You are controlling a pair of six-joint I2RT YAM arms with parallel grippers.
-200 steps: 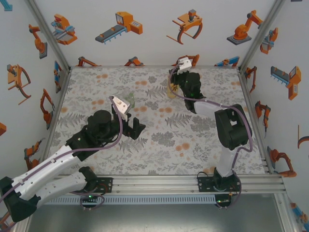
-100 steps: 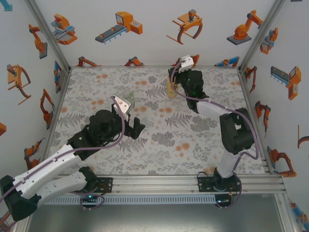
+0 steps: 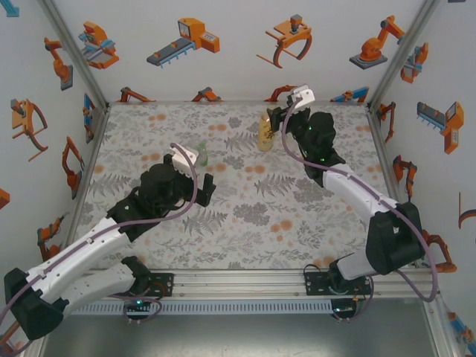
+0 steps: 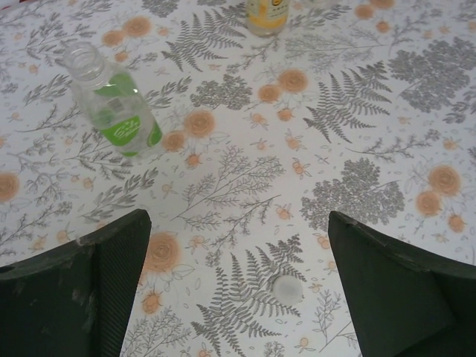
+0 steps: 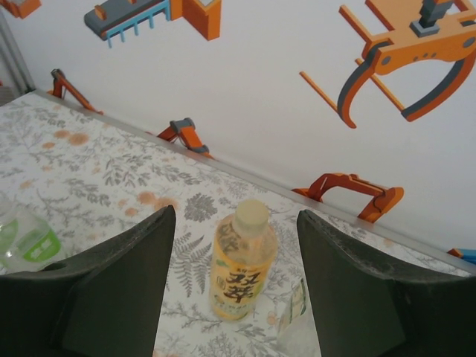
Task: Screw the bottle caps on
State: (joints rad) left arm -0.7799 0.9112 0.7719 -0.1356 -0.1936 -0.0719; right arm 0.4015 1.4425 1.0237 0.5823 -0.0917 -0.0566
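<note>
Right end effector backed off amber bottle, round pale cap on

Glossy, clear plastic bottle

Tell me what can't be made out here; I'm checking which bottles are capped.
- Slim clear bottle, right wrist view: cut off by the bottom edge; capped or not is unclear.
- Amber bottle, left wrist view: top cut off by the upper edge.
- Its pale cap, right wrist view: screwed tight or just resting, cannot tell.
- Green-labelled bottle, top view: too small to show its neck.
</note>
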